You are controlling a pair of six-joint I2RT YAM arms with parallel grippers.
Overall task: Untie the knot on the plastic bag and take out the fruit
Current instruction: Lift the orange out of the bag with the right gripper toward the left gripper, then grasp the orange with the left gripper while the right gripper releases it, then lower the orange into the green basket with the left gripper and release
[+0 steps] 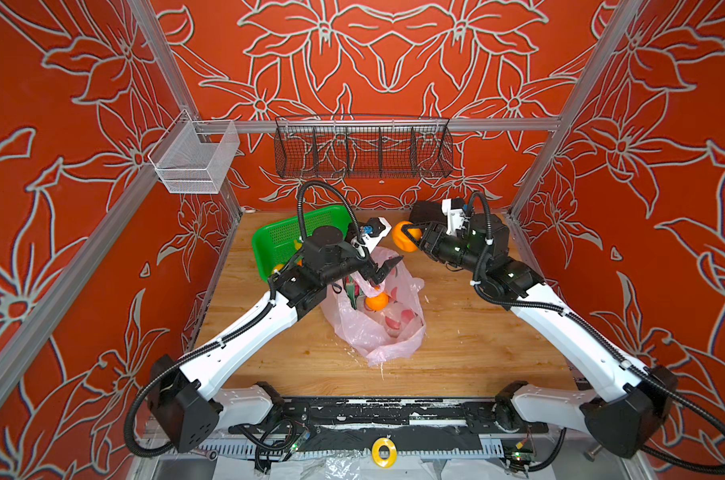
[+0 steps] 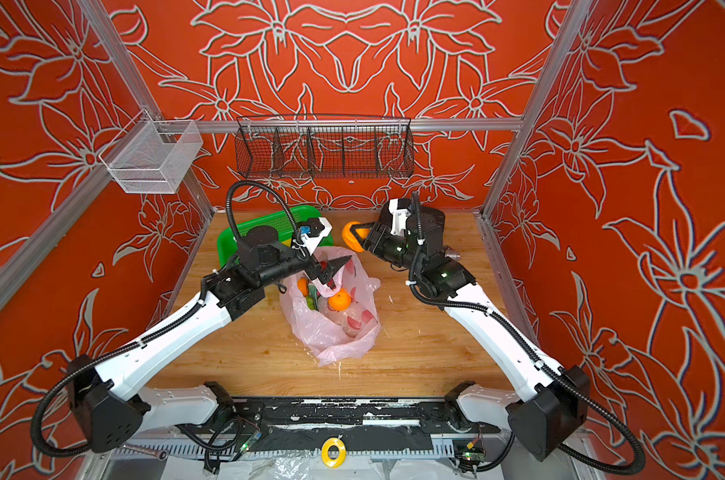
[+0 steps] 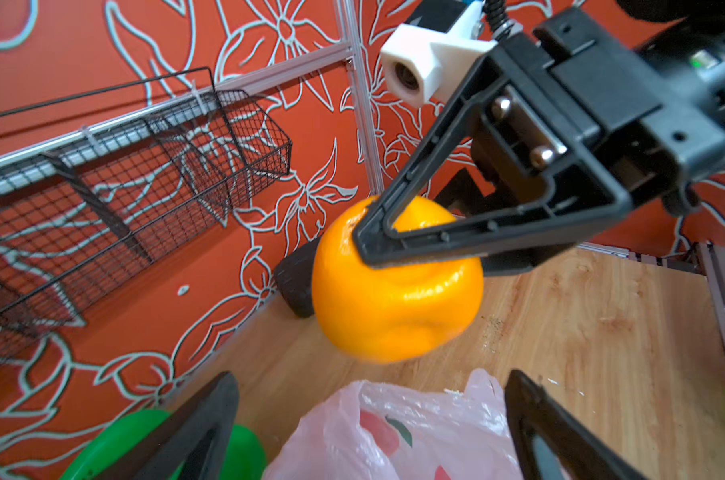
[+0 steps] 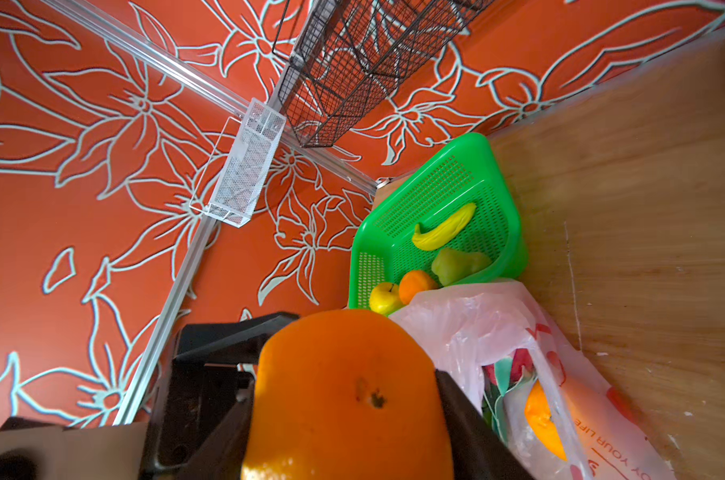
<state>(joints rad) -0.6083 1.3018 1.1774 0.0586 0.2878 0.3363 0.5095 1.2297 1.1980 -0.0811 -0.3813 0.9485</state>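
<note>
orange (image 4: 344,395), toy, filling the right wrist view: sitting clamped in the right pincer (image 1: 408,237), hanging clear of the counter (image 1: 477,345) just beyond the plastic bag (image 1: 377,332). left pincer (image 1: 380,270): standing wide apart and empty, hovering over the bag's mouth. knot: not showing; the mouth is gaping, so untying is looking done. fruit inside the bag: second orange (image 1: 376,301) and a pink-and-green dragon fruit (image 4: 514,365), both lying loose. green basket (image 4: 456,145): sitting beside the bag, holding a banana (image 4: 444,228). step in hand, judging: taking fruit out. next move is calling for carrying the held orange across to the basket and letting go low, with the left pincer dipping for the next piece without snagging the film.
</note>
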